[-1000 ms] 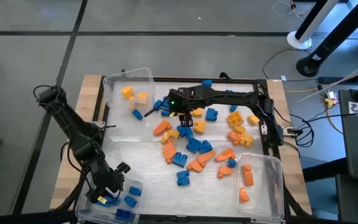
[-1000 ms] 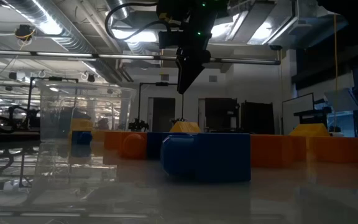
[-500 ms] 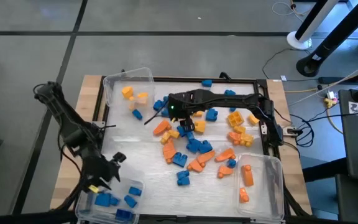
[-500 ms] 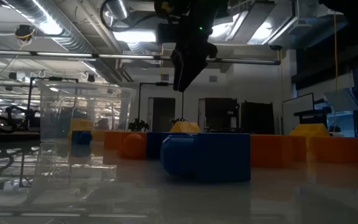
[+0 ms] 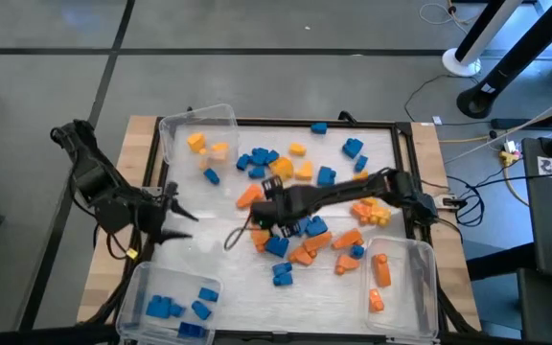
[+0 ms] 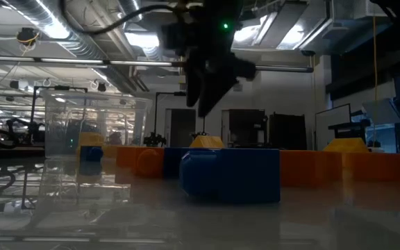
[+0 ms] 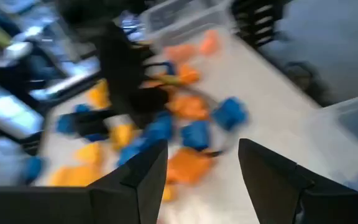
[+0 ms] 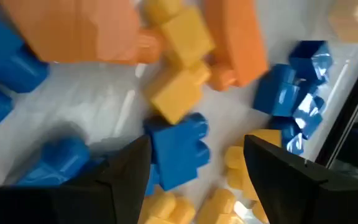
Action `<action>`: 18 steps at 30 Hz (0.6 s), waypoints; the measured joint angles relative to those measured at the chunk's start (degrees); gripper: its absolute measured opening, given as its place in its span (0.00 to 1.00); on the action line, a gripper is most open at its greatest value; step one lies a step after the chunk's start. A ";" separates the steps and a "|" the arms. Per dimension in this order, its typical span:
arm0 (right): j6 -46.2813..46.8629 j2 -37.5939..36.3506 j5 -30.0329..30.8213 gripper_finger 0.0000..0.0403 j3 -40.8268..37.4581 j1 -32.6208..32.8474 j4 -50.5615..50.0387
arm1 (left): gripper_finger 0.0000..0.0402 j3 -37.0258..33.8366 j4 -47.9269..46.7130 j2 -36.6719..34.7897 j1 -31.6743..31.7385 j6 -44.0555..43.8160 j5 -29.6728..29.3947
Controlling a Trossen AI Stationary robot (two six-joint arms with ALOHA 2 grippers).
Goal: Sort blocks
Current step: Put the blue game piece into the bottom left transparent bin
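Blue, orange and yellow blocks [image 5: 305,206] lie scattered on the white mat in the middle of the table. My right gripper [image 5: 257,222] hovers open over the pile's near-left part, pointing steeply down. In the right wrist view a blue block [image 8: 178,149] lies on the mat below the gap between its fingers [image 8: 196,142], beside yellow blocks [image 8: 178,93]. My left gripper [image 5: 182,220] is open with nothing between its fingers [image 7: 202,146]. It hangs over the table's left side, beyond the near-left bin, pointing at the pile.
Three clear bins stand at the corners. The far-left bin [image 5: 220,117] holds yellow blocks, the near-left bin [image 5: 142,278] blue ones, and the near-right bin [image 5: 420,251] orange ones. A black frame [image 5: 353,125] borders the mat. In the low view a blue block [image 6: 229,173] lies close by.
My left gripper has risen out of the near-left bin, gone toward the far edge and tipped up from pointing down toward level. My right gripper has swung from the far part of the pile toward the near edge and a little left, sinking slightly.
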 joint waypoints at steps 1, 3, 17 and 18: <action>0.45 0.69 1.01 0.64 0.00 0.54 -0.45 | 0.46 0.00 -0.36 -0.70 0.33 -0.05 -1.98; 2.47 1.89 3.70 0.64 0.00 1.25 -1.31 | 0.46 0.00 -1.57 -2.24 1.37 -1.32 -5.28; 8.73 4.74 6.84 0.64 -0.07 0.11 -3.97 | 0.46 -2.45 -8.10 -11.37 4.64 -6.45 -7.01; 8.76 5.05 6.84 0.64 0.02 0.11 -3.83 | 0.46 -2.87 -8.10 -11.72 4.64 -6.30 -7.02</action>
